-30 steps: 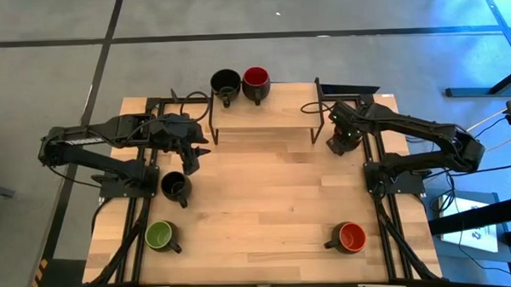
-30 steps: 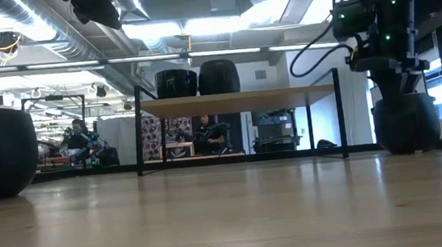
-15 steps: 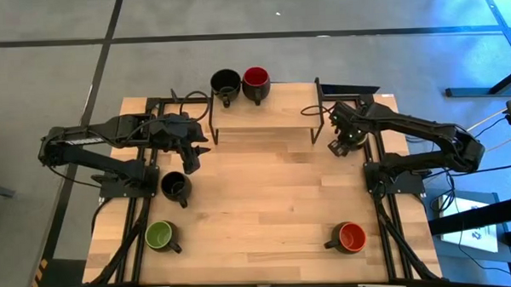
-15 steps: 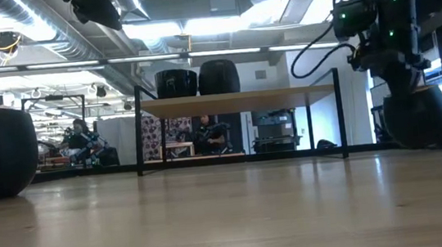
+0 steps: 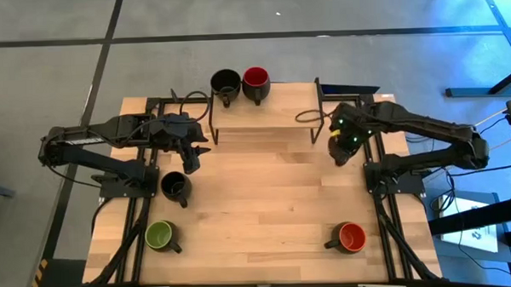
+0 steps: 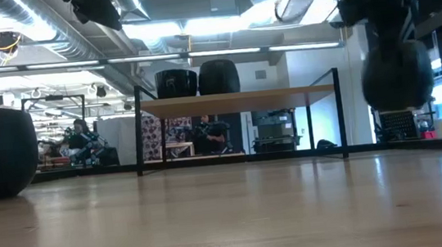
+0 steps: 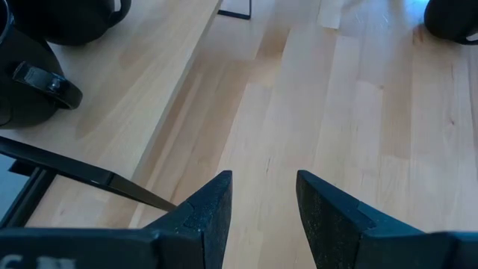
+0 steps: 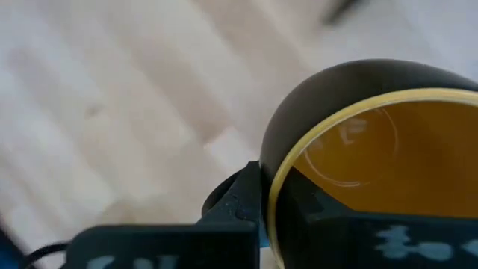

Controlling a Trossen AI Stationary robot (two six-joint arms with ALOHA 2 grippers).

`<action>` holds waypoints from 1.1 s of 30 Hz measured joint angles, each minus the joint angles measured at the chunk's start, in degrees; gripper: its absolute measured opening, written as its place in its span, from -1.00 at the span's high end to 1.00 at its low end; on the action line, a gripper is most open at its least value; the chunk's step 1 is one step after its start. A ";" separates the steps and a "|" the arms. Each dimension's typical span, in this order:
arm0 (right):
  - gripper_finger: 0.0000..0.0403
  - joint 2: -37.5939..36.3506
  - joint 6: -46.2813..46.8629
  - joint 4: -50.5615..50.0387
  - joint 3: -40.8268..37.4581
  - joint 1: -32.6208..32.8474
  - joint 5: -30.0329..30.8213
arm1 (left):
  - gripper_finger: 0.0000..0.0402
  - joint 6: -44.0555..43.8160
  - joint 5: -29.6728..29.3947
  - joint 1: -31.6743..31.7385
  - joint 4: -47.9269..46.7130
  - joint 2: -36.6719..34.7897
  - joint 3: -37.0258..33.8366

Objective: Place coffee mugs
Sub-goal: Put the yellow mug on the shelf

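Note:
My right gripper (image 5: pixel 339 149) is shut on a dark coffee mug with a yellow inside (image 8: pixel 373 149). It hangs in the air at the table's far right (image 6: pixel 397 76), to the right of the rack's right leg. On the rack's shelf (image 5: pixel 263 118) stand a black-inside mug (image 5: pixel 225 83) and a black one with a red inside (image 5: pixel 256 79). Resting on their bases on the table are another black mug (image 5: pixel 175 187), a green one (image 5: pixel 161 236) and an orange-red one (image 5: pixel 351 237). My left gripper (image 7: pixel 263 202) is open over bare wood, just beyond the black mug on the table. My right gripper holds the yellow mug by its rim and wall (image 8: pixel 270 187), coming from above. One finger (image 8: pixel 239 200) lies on the outside of the wall; the other seems to be inside the mug. The mug hangs below the gripper, lifted clear of the table, mouth up.
The low rack with thin black legs (image 6: pixel 340 111) spans the table's far middle. Dark frame rails run along the left (image 5: pixel 143 224) and right (image 5: pixel 386 224) sides of the table. Bare wood lies across the middle (image 5: pixel 266 194).
My right gripper has risen and lifted the yellow mug off the table; the mug now hangs clear above the spot where it stood. The left arm has kept still.

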 joint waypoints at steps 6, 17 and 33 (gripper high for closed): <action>0.98 1.91 6.69 7.52 0.36 11.99 -0.99 | 0.28 0.00 0.00 0.01 0.00 0.00 0.00; 0.99 15.44 9.16 22.39 0.36 21.75 -0.76 | 0.28 0.48 0.02 0.01 0.02 0.00 0.00; 0.94 24.38 7.44 25.13 0.41 21.66 -3.76 | 0.28 0.39 0.48 0.00 0.23 0.02 -0.02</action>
